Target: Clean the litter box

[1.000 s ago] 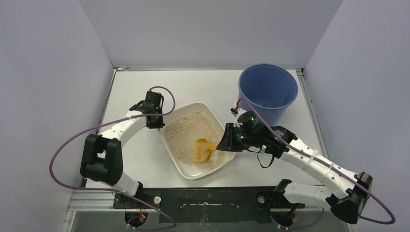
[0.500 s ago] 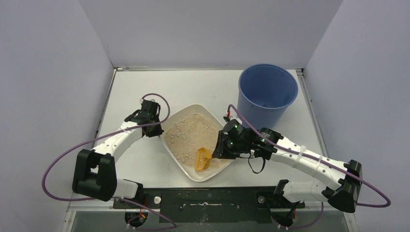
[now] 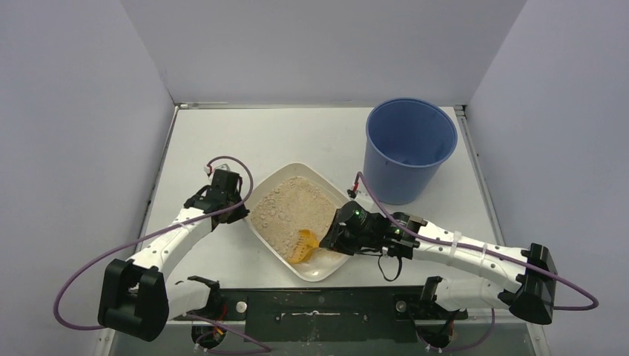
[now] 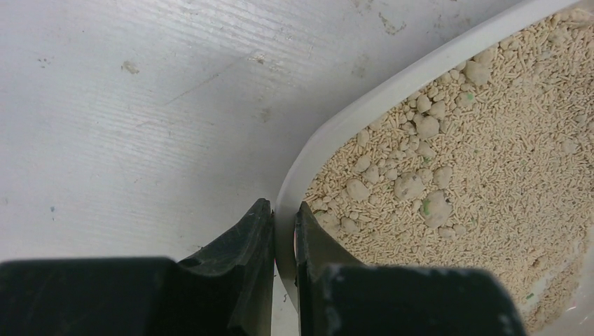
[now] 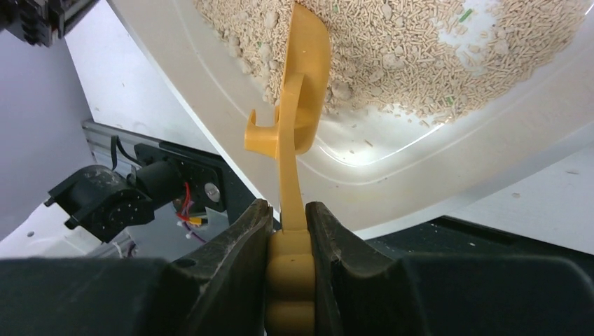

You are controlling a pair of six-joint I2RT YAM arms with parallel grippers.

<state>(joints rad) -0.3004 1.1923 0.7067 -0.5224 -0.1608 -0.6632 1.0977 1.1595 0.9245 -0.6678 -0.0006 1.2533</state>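
**Top external view.** One litter box [image 3: 317,268] lies on the table [image 3: 297,133], turned corner-on, near the front edge betw. the two arms. One blue bucket [image 3: 409,148] stands upright behind and to the right of it, apart from it. L gripper [image 3: 236,210] sits at the box's left rim. R gripper [image 3: 331,241] sits at the near-right rim, w/ one orange scoop [image 3: 304,243] reaching into the litter [image 3: 289,208]. Neither gripper's jaw position can be read here, as the wrist housings cover the fingers. The scoop handle is hidden under the R wrist, and the bucket floor is partly hidden by its near wall.

**Left wrist view.** L gripper is clenched on the box rim, one finger on the table side and one inside over the litter. Rounded clumps [image 4: 434,206] lie among pellet-like grains w/ a few green specks; there are well over a dozen, exact no. unclear. Only one corner of the box is in frame, cut off at top and right.

**Right wrist view.** R gripper is clamped on the scoop's ribbed handle, whose end is cut off by the bottom edge. The scoop is seen edge-on, so its slots cannot be made out. Its tip is dug into the litter beside a bare patch of box floor. A black arm joint and base rail show lower left. The dark part at top left is too cropped to identify.
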